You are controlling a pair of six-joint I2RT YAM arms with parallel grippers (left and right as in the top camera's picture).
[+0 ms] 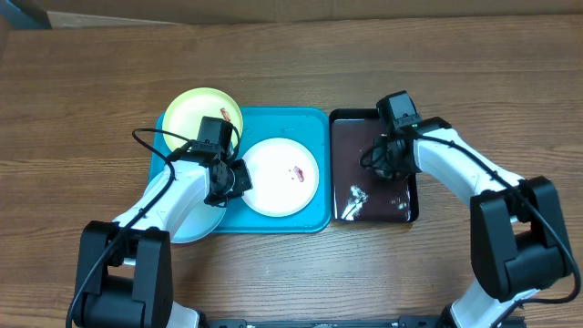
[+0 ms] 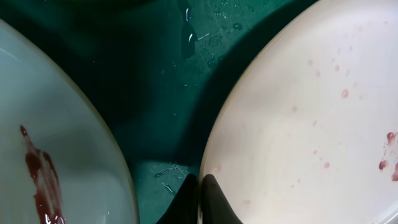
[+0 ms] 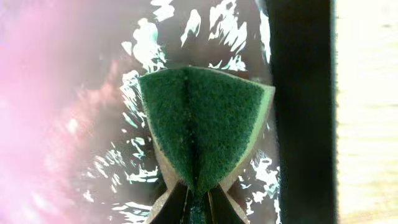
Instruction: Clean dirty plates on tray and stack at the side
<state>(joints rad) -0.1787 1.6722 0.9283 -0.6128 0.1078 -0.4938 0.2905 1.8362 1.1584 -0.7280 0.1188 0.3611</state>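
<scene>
The turquoise tray holds a white plate with a red stain near its middle. A yellow-green plate overlaps the tray's far left corner, and a pale blue plate lies under my left arm at its near left. My left gripper is shut on the speckled white plate's rim. A pale plate with a red smear lies on the other side. My right gripper is shut on a folded green sponge.
A glossy black pan holding water stands right of the tray, and the sponge hangs over its wet bottom near the black rim. Bare wooden table surrounds everything.
</scene>
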